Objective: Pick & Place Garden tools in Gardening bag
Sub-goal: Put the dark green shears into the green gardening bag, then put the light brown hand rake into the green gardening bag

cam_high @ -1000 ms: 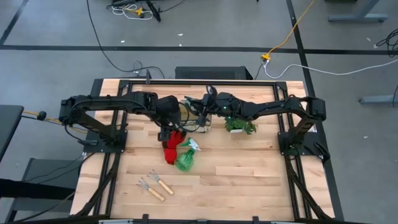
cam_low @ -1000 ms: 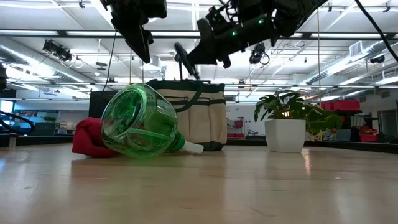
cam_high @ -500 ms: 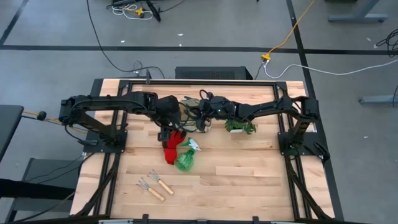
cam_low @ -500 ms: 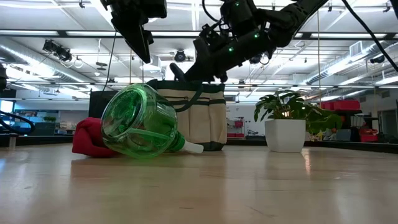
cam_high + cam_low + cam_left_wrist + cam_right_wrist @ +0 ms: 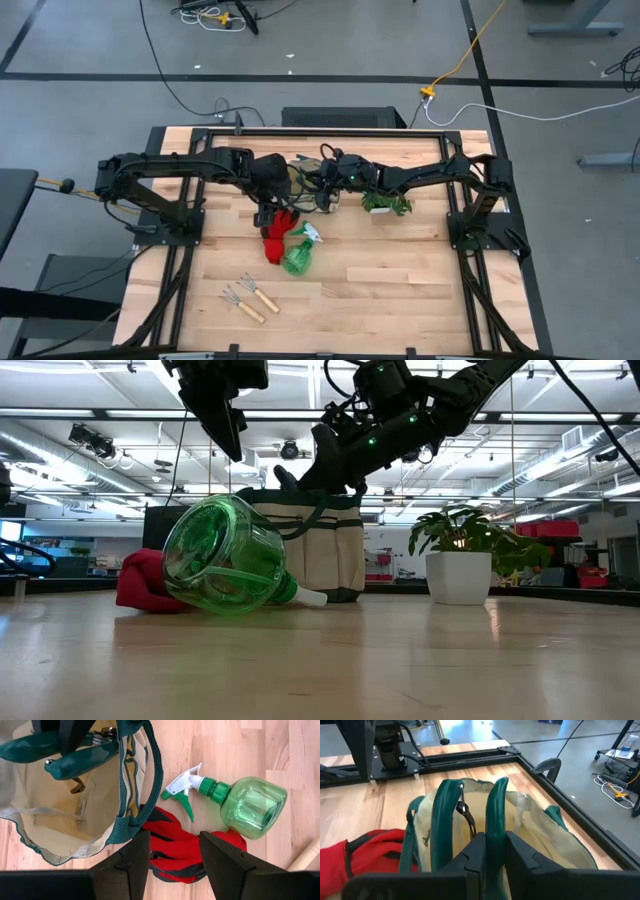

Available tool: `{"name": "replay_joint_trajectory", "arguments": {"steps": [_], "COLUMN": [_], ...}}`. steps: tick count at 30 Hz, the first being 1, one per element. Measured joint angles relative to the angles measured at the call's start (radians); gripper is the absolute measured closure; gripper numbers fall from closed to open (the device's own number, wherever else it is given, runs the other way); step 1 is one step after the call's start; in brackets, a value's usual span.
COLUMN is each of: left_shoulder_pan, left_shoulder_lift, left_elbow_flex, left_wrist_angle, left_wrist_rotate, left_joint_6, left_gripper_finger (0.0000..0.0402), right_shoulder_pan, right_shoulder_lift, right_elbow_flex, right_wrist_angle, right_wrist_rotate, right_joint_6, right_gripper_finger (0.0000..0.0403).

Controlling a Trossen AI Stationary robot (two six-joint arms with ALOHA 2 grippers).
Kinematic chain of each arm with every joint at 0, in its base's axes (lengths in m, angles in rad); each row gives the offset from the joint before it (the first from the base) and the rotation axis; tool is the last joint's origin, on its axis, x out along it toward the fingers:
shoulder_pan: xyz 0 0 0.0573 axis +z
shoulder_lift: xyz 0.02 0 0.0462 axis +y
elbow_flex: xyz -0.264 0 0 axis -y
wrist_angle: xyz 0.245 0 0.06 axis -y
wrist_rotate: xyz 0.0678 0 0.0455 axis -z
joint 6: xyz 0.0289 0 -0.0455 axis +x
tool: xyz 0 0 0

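The cream gardening bag (image 5: 306, 186) with dark green trim stands upright at the table's far middle, its mouth open (image 5: 65, 815). My right gripper (image 5: 322, 184) is over the mouth, shut on the green-handled pruning shears (image 5: 470, 815). My left gripper (image 5: 175, 862) is open above the red gloves (image 5: 278, 236), one finger on either side and touching nothing. The green spray bottle (image 5: 298, 256) lies on its side against the gloves. Two wooden-handled rakes (image 5: 250, 296) lie at the near left. My right gripper pinches one green handle of the shears (image 5: 493, 837) between its two fingers, which lie along it; the other handle (image 5: 445, 820) stands free beside it. The fingers slant down from the table's right. The shears reach ahead of them, held at the bag's mouth (image 5: 285, 478).
A leafy plant in a white pot (image 5: 385, 203) stands just right of the bag, under my right arm. The bag's straps (image 5: 150, 775) hang loose over its rim. Bare wood lies at the near right (image 5: 400, 290).
My right gripper has gone down with the shears, from above the bag to its open mouth, then nearly stopped. My left gripper has kept still above the gloves.
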Motion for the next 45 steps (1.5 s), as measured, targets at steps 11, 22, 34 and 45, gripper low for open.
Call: {"name": "replay_joint_trajectory", "arguments": {"steps": [11,22,34,45], "left_shoulder_pan": [0.0,0.0,0.0,0.0], "left_shoulder_lift": [0.0,0.0,0.0,0.0], "left_elbow_flex": [0.0,0.0,0.0,0.0], "left_wrist_angle": [0.0,0.0,0.0,-0.008], "left_wrist_rotate": [0.0,0.0,0.0,0.001], "left_joint_6": [0.0,0.0,0.0,-0.002], "left_gripper_finger": [0.0225,0.0225,0.0225,0.0225], "right_shoulder_pan": [0.0,0.0,0.0,0.061], "right_shoulder_lift": [0.0,0.0,0.0,-0.001], "right_elbow_flex": [0.0,0.0,0.0,0.0], "right_wrist_angle": [-0.021,-0.018,-0.015,0.089], "right_wrist_rotate": [0.0,0.003,0.003,-0.049], "right_joint_6": [0.0,0.019,0.025,-0.005], "right_gripper_finger": [0.0348,0.0308,0.0249,0.0248]}}
